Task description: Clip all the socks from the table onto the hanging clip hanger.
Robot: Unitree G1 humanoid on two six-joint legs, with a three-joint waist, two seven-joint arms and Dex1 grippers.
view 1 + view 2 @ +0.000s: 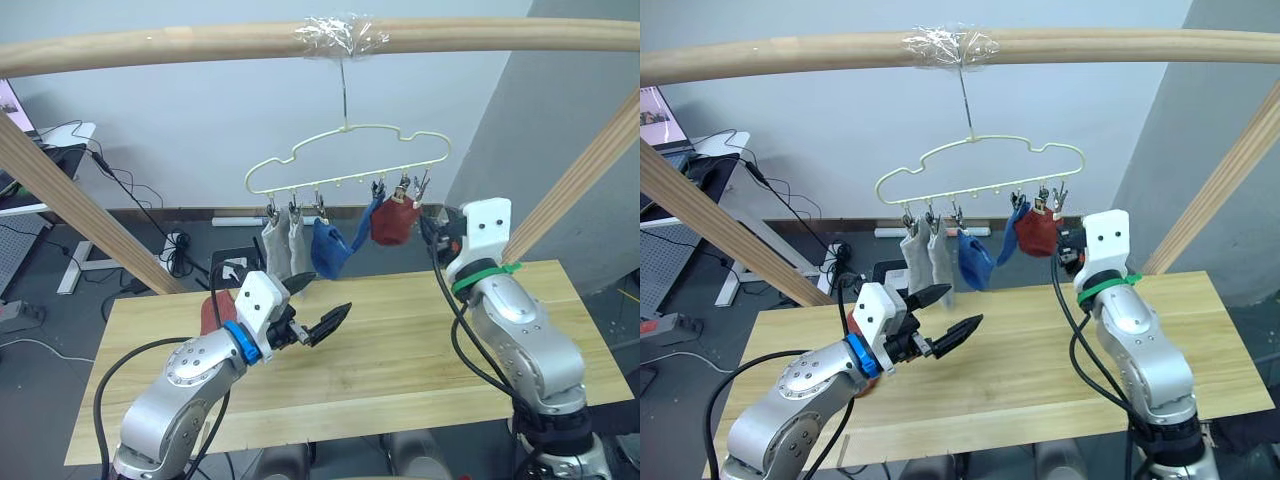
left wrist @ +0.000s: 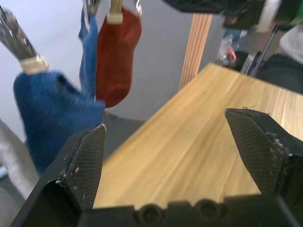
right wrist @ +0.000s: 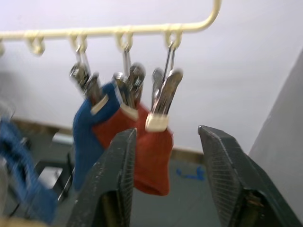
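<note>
the clip hanger (image 1: 350, 160) hangs by its hook from the wooden pole (image 1: 150, 45) above the far edge of the desk (image 1: 400, 350), and five socks are already clipped in its row: two grey socks (image 1: 283, 248) toward the robot's left, a blue sock (image 1: 328, 248) in the middle, another blue one (image 3: 87, 137) and a rust-red sock (image 1: 393, 222) toward the right end. the last rust-red sock (image 1: 210, 312) lies on the desk at the left, just behind the left forearm and mostly hidden by it, so its long axis cannot be told. the left gripper (image 1: 318, 306) is clearly the nearer one: it hovers above the desk with its jaws wide and empty, pointing toward the hanger, so the sock lies behind and to the left of the jaws and the arm would need to draw back and down to reach it. the right gripper (image 3: 165, 175) is raised just below the hanger's right end, jaws part open and empty, right in front of the hung red sock and well apart from the one on the desk
</note>
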